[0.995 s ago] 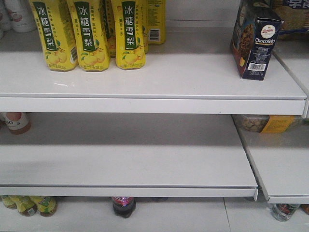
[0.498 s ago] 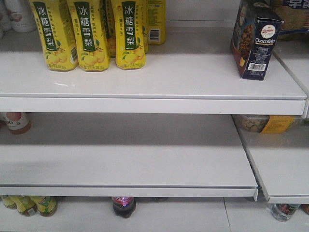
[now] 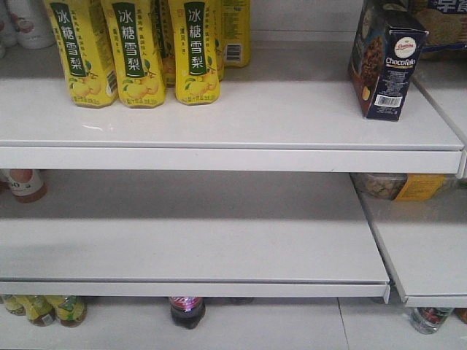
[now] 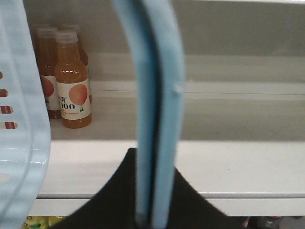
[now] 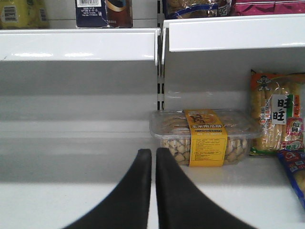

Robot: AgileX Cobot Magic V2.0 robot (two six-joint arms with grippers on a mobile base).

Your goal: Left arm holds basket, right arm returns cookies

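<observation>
cookies [image 3: 385, 62]: upright on upper shelf [image 3: 219, 124], right end, apart from yellow drink cartons [image 3: 139, 51] | basket [image 4: 21, 119]: contents unseen, handle [image 4: 159, 109] pinched in left gripper [image 4: 147, 210] | right gripper [image 5: 153, 191]: jaws pressed together, empty, before clear nut tub [image 5: 202, 136]

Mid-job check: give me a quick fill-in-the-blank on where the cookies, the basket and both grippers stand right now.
1. The cookies stand upright on the ____ shelf, right of the yellow drink cartons.
2. The left gripper is shut on the basket's ____.
3. The right gripper has its fingers closed and holds ____.
4. Just beyond the right gripper sits a clear tub with a ____ label.

Missing words: top; handle; nothing; yellow
</observation>
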